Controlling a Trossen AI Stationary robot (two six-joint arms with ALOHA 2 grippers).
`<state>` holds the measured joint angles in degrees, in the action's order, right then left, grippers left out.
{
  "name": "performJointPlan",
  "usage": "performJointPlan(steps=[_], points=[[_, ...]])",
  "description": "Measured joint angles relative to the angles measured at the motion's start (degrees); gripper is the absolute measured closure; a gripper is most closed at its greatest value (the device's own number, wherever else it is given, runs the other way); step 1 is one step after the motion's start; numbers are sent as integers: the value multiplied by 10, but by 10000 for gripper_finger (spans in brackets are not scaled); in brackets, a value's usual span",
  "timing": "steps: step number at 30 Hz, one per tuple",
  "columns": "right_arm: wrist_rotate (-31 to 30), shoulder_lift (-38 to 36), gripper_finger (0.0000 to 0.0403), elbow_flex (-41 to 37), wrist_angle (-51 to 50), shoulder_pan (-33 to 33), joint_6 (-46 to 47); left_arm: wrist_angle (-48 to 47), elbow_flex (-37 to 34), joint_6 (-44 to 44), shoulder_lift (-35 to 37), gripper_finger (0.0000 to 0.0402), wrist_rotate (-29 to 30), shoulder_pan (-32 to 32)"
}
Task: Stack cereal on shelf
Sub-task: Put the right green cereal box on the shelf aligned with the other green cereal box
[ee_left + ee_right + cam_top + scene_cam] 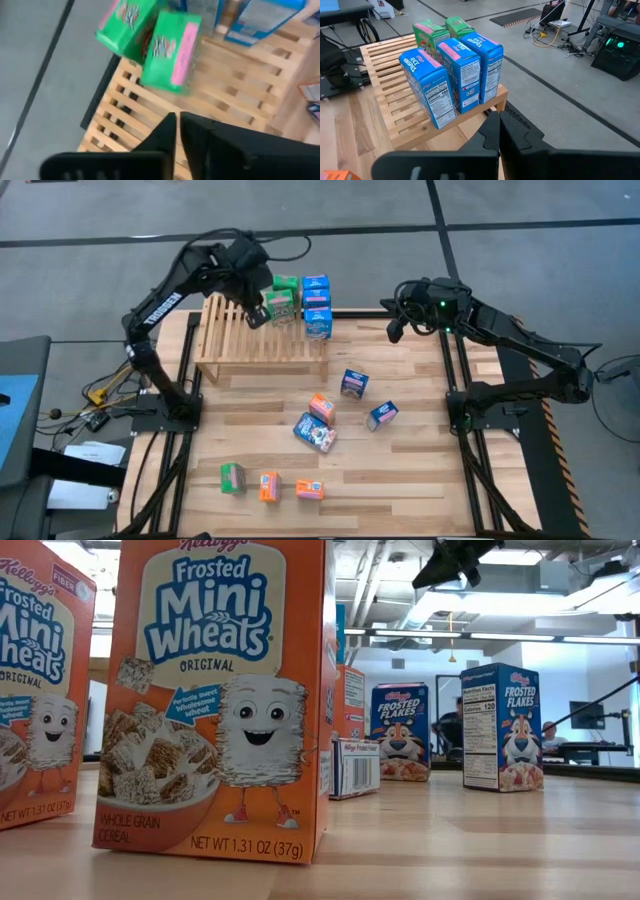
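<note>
Cereal boxes [303,305], five in all, are being displayed upright on the far right end of the shelf [258,335]: two green boxes [168,50] beside three blue boxes [452,75], packed closely. Nothing is being held by the left gripper [258,313]; its fingers [167,131] are being kept pressed together above the slats, just short of the nearer green box. The right gripper [393,330] is likewise being kept closed and empty, off the shelf's right end. Loose boxes [322,420] are being left scattered over the plank table [410,460], with orange Mini-Wheats boxes [215,700] nearest the low camera and Frosted Flakes boxes [500,727] farther back. The left arm is being arched over the shelf from the table's left edge; the right arm is being extended from the right edge towards the shelf.
</note>
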<state>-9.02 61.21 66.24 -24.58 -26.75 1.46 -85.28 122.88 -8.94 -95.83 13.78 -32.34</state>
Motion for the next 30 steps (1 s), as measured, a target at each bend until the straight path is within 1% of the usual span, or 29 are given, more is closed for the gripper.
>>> performJointPlan(steps=[3,6,9,12,15,17,19,23,30], points=[[0,0,386,0,-6,0,0,108,-124,0,62,396,7,-2],[0,0,386,0,-10,0,0,248,-265,10,150,400,19,-5],[0,0,386,0,-11,1,0,351,-397,12,223,401,12,-20],[0,0,386,0,-8,1,0,414,-496,39,271,401,-22,-39],[0,0,386,0,-2,1,0,514,-574,52,302,401,-84,-55],[0,0,386,0,0,0,-2,586,-611,54,308,401,-114,-58],[0,0,386,0,0,0,-4,636,-633,56,306,401,-115,-62],[0,0,386,0,0,0,-4,642,-639,66,278,401,-105,-66],[0,0,386,0,-2,0,4,667,-639,68,248,401,-110,-66]])
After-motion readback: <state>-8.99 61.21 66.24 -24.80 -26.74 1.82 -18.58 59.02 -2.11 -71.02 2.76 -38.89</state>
